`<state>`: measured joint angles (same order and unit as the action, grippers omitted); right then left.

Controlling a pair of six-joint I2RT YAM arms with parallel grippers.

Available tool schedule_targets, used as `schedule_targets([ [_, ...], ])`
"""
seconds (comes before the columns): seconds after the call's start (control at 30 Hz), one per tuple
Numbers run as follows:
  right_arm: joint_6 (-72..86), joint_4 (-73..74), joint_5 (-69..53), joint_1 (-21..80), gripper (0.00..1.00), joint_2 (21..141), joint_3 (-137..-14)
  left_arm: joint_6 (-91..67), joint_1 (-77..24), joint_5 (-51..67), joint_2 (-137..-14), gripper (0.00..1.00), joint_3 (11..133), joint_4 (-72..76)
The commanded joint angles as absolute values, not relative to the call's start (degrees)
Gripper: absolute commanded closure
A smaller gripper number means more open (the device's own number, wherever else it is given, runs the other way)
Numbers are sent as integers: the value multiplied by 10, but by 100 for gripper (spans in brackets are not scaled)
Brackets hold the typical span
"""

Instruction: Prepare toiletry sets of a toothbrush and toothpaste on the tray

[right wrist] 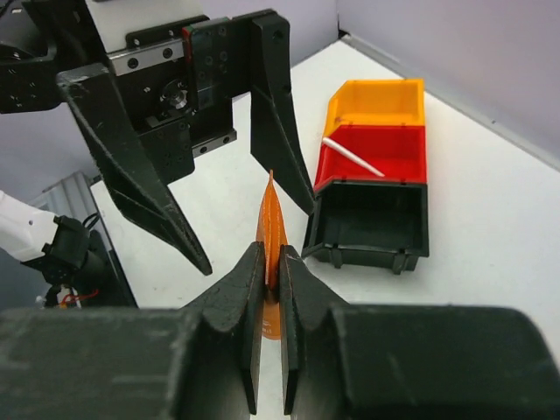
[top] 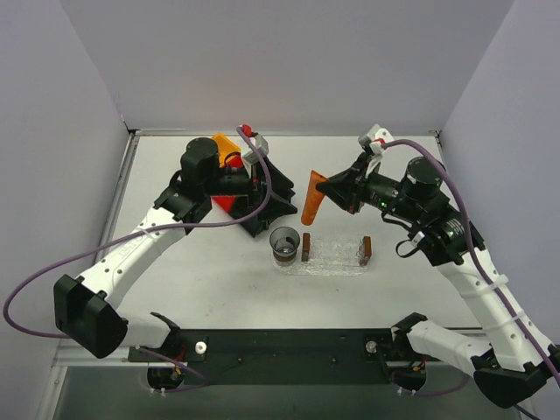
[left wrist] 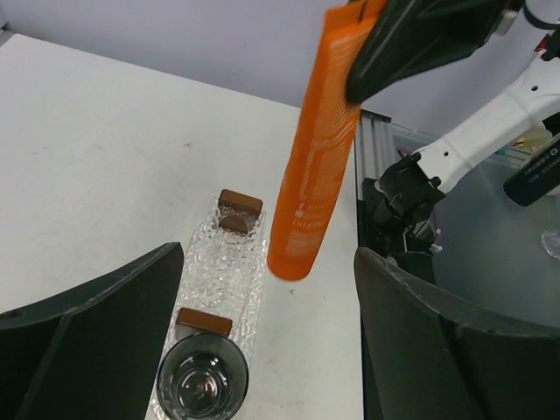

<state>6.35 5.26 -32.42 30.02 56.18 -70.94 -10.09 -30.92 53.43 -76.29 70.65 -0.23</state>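
The orange toothpaste (top: pixel 312 206) is pinched at its flat end by the right gripper (top: pixel 328 185) and hung at eleven o'clock of the tray (top: pixel 337 258), likely for handing over to the left gripper. The left gripper (top: pixel 269 210) is spread wide and empty. The toothbrush (right wrist: pixel 350 156) is seen in the red bin (right wrist: pixel 389 144).

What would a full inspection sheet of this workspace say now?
Surface: flat white tabletop.
Job's things: orange wedge-shaped toothpaste tube hangs near the clear bumpy plastic tray; thin white toothbrush lies in the red plastic bin.
Clutter: dark round cup at the tray's end, two brown blocks on it; orange plastic bin, black plastic bin.
End effectors: left end effector open, empty; right end effector shut on the tube.
Cables: purple cable along each arm.
Surroundings: plain pale walls.
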Motion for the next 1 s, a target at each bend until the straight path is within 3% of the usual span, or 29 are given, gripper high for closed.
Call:
schedule_targets([
  [0.0,86,31,-380,294,100,578,-729,-98,-335,562,-783,10,747,55],
  [0.4,100,24,-407,288,100,594,-752,-68,-367,555,-802,8,719,72],
  [0.57,107,18,-410,285,100,592,-752,-78,-369,562,-801,13,707,88],
  [0.87,123,4,-414,279,100,592,-745,-109,-380,569,-807,42,688,127],
  [0.97,127,0,-416,277,100,592,-737,-115,-381,570,-809,64,696,127],
])
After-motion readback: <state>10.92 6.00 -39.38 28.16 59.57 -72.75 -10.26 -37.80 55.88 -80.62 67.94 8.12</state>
